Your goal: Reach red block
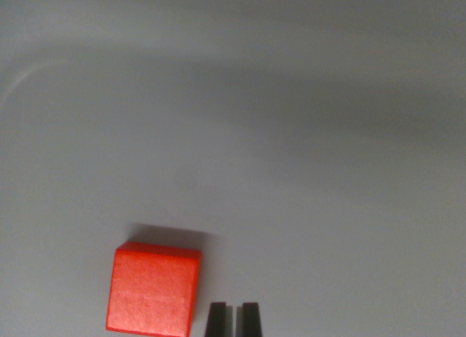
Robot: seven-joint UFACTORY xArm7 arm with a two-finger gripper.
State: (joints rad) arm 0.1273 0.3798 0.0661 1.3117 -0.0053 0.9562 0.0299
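Observation:
A red block (153, 289) lies on the pale grey surface at the lower left of the wrist view, its bottom edge close to the frame's edge. Two black fingertips of my gripper (233, 319) poke up from the bottom edge, just to the right of the block. They stand close together with only a narrow slit between them and nothing held. The block is beside the fingers, not between them.
The pale grey tabletop (291, 133) fills the view, crossed by soft shadows along the top. A faint curved mark (29, 71) shows at the upper left.

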